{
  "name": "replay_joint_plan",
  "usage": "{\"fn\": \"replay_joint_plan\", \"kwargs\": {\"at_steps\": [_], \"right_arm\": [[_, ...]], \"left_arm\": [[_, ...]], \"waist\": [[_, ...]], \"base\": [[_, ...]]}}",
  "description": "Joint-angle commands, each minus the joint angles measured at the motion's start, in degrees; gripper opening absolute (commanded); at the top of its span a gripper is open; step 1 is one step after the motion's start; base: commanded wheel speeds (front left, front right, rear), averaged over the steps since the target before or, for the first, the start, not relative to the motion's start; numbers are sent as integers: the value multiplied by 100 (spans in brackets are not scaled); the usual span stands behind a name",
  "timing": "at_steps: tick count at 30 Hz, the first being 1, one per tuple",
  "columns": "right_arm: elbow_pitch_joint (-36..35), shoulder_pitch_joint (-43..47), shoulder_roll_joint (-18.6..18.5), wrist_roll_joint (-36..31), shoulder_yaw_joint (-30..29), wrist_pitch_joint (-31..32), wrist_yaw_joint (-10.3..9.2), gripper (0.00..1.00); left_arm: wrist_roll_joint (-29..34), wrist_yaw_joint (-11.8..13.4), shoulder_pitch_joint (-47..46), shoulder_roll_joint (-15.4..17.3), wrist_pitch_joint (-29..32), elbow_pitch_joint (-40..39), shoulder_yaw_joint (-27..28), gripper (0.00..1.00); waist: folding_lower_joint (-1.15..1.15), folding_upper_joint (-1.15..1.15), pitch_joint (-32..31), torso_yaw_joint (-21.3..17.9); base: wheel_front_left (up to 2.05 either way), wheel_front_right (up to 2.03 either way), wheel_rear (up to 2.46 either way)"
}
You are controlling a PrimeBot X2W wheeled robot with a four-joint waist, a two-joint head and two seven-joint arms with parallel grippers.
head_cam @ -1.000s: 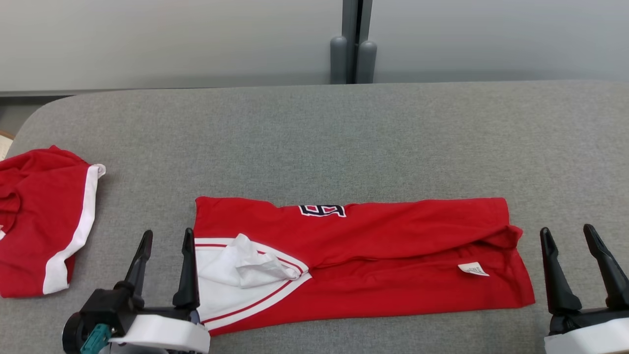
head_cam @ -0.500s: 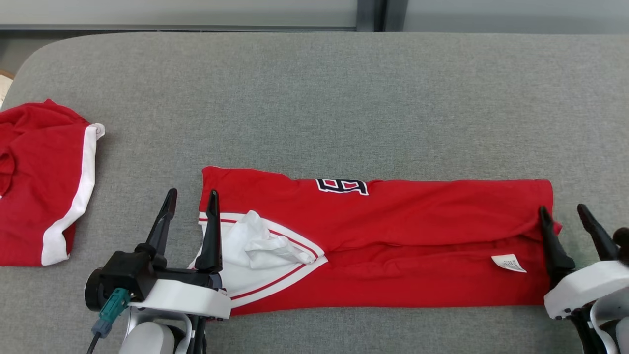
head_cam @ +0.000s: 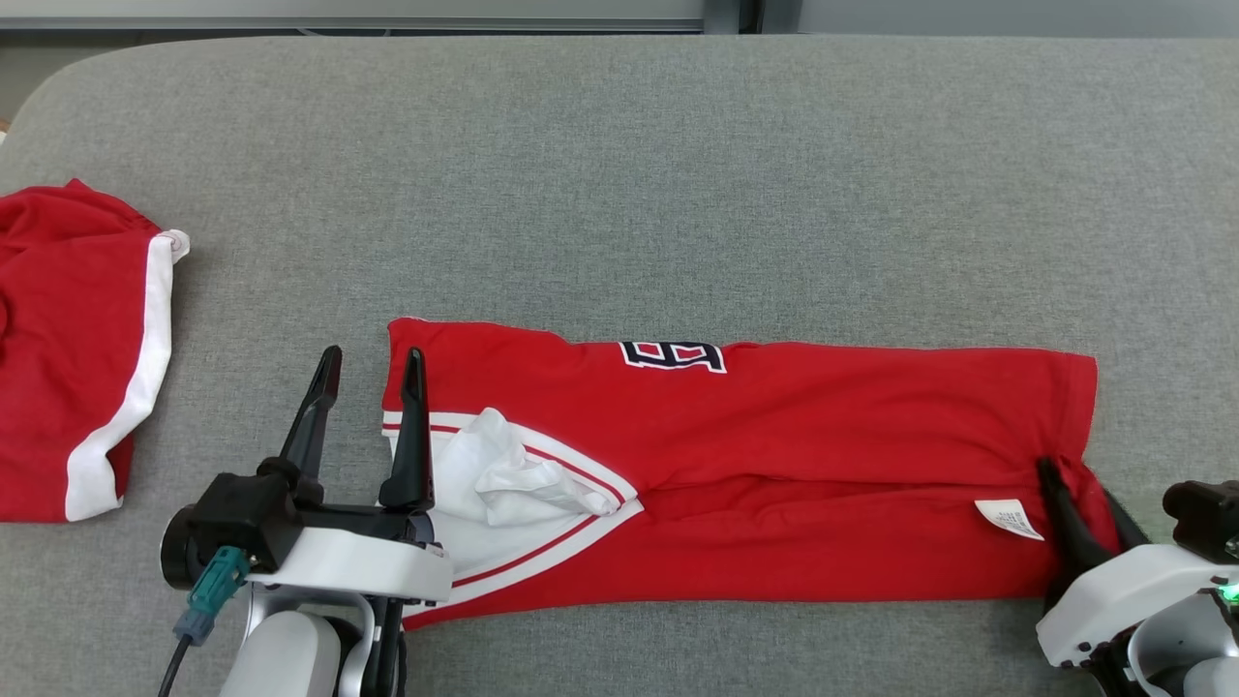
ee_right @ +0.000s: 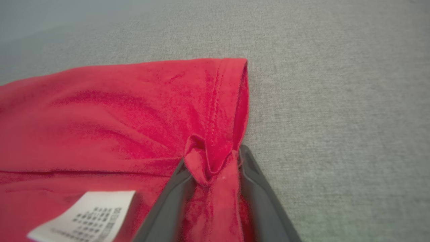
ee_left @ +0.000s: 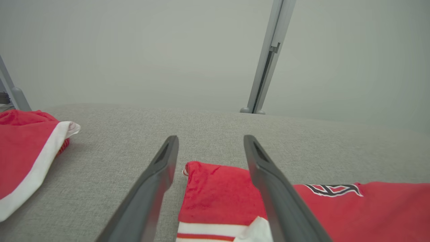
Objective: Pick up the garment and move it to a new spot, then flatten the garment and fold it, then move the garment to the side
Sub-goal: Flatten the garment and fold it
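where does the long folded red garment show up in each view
head view: garment stretches across the lower middle, from left gripper to right gripper
left wrist view: bottom centre to right, its corner between the open fingers
right wrist view: left half, hem bunched between the fingers
shared landmark: the grey table under it

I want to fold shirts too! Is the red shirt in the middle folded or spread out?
Folded. The red shirt lies as a long narrow strip, one layer lapped over another, its inside label showing.
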Motion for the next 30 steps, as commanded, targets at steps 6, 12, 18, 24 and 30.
{"fn": "replay_joint_plan", "kwargs": {"at_steps": [6, 12, 18, 24, 30], "right_arm": [[26, 47, -56, 35, -160, 48, -11, 0], [2, 40, -470, 89, -784, -124, -7, 0], [-14, 170, -730, 281, -1299, -122, -7, 0], [-984, 203, -491, 367, -917, 131, -3, 0], [-2069, 102, -131, 376, -126, 577, -2, 0]], "left_arm": [[45, -50, -121, -43, -22, 26, 108, 100], [78, -58, -84, -63, -22, -7, 171, 100], [103, -80, -4, -80, -17, 22, 222, 100], [122, -92, 119, -94, -17, 51, 267, 100], [130, -132, 185, -99, -17, 128, 235, 100]], "waist": [[0, 0, -2, -29], [0, 0, -34, -100], [0, 0, -173, -179], [0, 0, -448, -256], [0, 0, -684, -233]], "base": [[0, 0, 0], [0, 0, 0], [0, 0, 0], [0, 0, 0], [0, 0, 0]]}}
